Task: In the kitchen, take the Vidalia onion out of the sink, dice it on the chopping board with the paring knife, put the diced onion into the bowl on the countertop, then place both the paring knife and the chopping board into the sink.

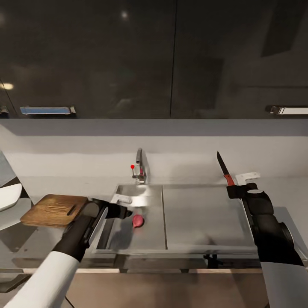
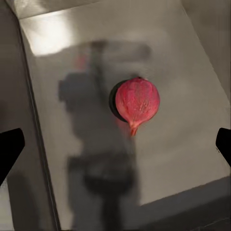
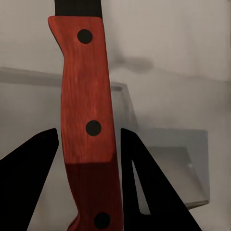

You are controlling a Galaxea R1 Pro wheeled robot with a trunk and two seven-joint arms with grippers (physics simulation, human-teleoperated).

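Dim render, soft blur; glare spots on cabinets (image 1: pixel 124 15) (glossy), arm shadow in sink (image 2: pixel 183 159).

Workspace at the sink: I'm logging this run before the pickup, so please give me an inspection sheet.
Surface: grey countertop, steel sink.
Job's things: Vidalia onion lying in the sink; chopping board left of it; paring knife held blade-up.
Clutter: white object at far left.
Grippers: left gripper open above the onion; right gripper shut on the knife handle.
Cables: nothing seen.
Surroundings: dark cabinets, faucet.
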